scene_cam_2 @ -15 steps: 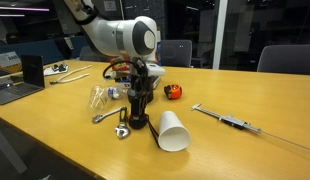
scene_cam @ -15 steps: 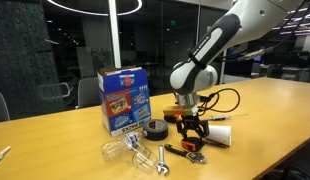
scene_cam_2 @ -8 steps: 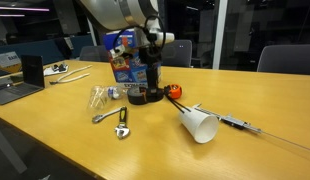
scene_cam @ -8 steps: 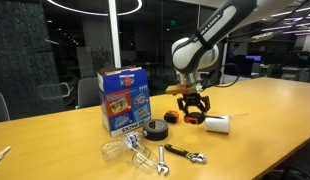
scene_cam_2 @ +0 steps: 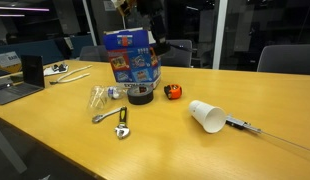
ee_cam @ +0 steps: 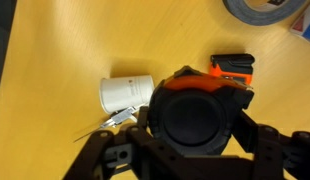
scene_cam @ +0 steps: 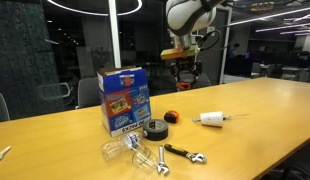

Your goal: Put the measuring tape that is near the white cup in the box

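My gripper (scene_cam: 185, 72) is high above the table, shut on a black and orange measuring tape (ee_cam: 195, 115) that fills the wrist view between the fingers. A white cup (scene_cam: 213, 120) lies on its side on the table, also seen in an exterior view (scene_cam_2: 206, 115) and in the wrist view (ee_cam: 126, 93). A second orange measuring tape (scene_cam: 173, 117) lies on the table near the cup; it also shows in an exterior view (scene_cam_2: 173, 91) and the wrist view (ee_cam: 233, 68). The blue and red box (scene_cam: 123, 100) stands upright, also in an exterior view (scene_cam_2: 131, 55).
A black tape roll (scene_cam: 154, 129) lies in front of the box. Two wrenches and a clear plastic cup (scene_cam: 142, 157) lie nearer the table's edge. A thin tool (scene_cam_2: 245, 126) lies by the white cup. A laptop (scene_cam_2: 20, 85) is at the far side.
My gripper has risen from the table beside the white cup to well above it, carrying a measuring tape. The white cup has shifted and rolled along the table.
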Motion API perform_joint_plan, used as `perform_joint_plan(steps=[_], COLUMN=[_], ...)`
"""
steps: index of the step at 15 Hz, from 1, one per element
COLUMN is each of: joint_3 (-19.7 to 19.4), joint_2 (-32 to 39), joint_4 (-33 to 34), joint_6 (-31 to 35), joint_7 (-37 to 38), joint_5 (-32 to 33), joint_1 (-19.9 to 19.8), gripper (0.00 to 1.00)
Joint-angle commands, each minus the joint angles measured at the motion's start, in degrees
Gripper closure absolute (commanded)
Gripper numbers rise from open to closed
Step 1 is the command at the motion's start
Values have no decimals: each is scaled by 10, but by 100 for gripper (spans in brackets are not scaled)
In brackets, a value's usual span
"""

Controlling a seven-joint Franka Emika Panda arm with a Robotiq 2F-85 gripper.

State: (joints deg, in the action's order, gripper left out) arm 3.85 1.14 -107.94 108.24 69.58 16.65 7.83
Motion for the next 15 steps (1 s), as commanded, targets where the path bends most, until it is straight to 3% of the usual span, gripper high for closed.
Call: perform_joint_plan(steps=[1,5,15], joint_3=[15,26,36], joint_2=[19,53,183], joint_4=[85,160,348], joint_6=[-13,22,76], joint_7=[-65,-158,-338], joint_5=[0,-32,-34], joint_1=[0,5,50], gripper=[44,44,44])
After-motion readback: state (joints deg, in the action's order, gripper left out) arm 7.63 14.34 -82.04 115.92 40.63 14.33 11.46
